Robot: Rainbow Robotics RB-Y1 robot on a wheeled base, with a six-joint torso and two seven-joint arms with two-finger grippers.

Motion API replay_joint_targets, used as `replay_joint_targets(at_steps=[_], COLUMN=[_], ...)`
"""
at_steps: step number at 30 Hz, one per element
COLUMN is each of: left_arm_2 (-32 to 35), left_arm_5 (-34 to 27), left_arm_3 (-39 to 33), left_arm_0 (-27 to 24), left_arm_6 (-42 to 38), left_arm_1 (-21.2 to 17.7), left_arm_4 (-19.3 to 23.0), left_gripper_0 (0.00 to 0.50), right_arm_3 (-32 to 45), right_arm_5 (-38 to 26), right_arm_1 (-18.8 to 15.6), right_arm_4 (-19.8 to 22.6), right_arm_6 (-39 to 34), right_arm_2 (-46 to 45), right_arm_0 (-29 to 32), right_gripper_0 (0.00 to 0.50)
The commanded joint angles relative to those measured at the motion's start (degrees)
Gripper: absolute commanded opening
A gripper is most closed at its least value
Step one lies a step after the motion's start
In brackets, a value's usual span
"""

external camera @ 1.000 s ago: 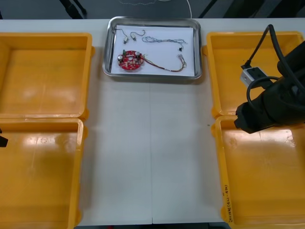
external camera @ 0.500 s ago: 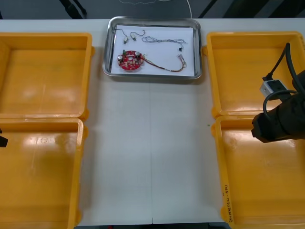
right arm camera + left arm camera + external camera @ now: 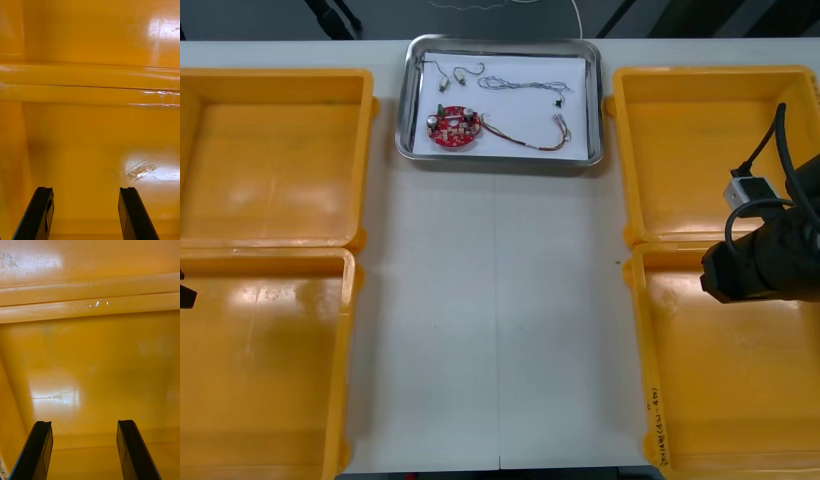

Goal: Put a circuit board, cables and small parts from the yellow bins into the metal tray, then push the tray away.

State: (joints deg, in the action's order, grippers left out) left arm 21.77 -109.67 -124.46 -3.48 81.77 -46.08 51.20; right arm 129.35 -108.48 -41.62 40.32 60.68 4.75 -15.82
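Observation:
The metal tray (image 3: pixel 408 100), white inside, stands at the table's far edge. In it lie a round red circuit board (image 3: pixel 454 127), a blue and white cable (image 3: pixel 525 85), a red and yellow cable (image 3: pixel 525 140) and small metal parts (image 3: pixel 463 72). My right arm (image 3: pixel 765 255) hangs over the seam between the two right yellow bins. Its gripper (image 3: pixel 88 213) is open above the bare bin floor (image 3: pixel 93 150). At the left edge sits my left arm (image 3: pixel 185 293); the left gripper (image 3: pixel 84 452) is open over a bare bin floor (image 3: pixel 90 371).
Two yellow bins stand on the left (image 3: pixel 275 150) (image 3: pixel 260 370) and two on the right (image 3: pixel 680 140) (image 3: pixel 730 400); I see nothing lying in them. A strip of bare table (image 3: pixel 495 320) runs between them up to the tray.
My right arm has drawn back to the right, away from the table's middle, then eased slightly left. The tray and its contents have not moved.

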Motion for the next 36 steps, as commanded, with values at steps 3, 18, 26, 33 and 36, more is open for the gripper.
replay_joint_targets(at_steps=[3, 18, 26, 33, 36], left_arm_2=[1.7, 1.7, 1.7, 1.7, 1.7], left_arm_5=[-0.3, -0.3, -0.3, -0.3, -0.3], left_arm_3=[-1.7, -1.7, -1.7, -1.7, -1.7], left_arm_0=[1.1, 1.1, 1.1, 1.1, 1.1], left_arm_6=[-0.7, -0.7, -0.7, -0.7, -0.7], left_arm_1=[0.6, 0.6, 0.6, 0.6, 0.6], left_arm_4=[-0.5, -0.5, -0.5, -0.5, -0.5], left_gripper_0=[0.500, 0.500, 0.500, 0.500, 0.500], right_arm_3=[0.4, 0.4, 0.4, 0.4, 0.4], right_arm_5=[0.2, 0.2, 0.2, 0.2, 0.2], right_arm_1=[1.4, 1.2, 1.2, 1.2, 1.2], right_arm_4=[0.0, 0.2, 0.2, 0.2, 0.2], right_arm_6=[-0.1, 0.4, 0.4, 0.4, 0.4], right_arm_2=[-2.2, -2.6, -2.6, -2.6, -2.6], right_arm_0=[0.7, 0.8, 0.8, 0.8, 0.8], right_gripper_0=[0.500, 0.500, 0.500, 0.500, 0.500])
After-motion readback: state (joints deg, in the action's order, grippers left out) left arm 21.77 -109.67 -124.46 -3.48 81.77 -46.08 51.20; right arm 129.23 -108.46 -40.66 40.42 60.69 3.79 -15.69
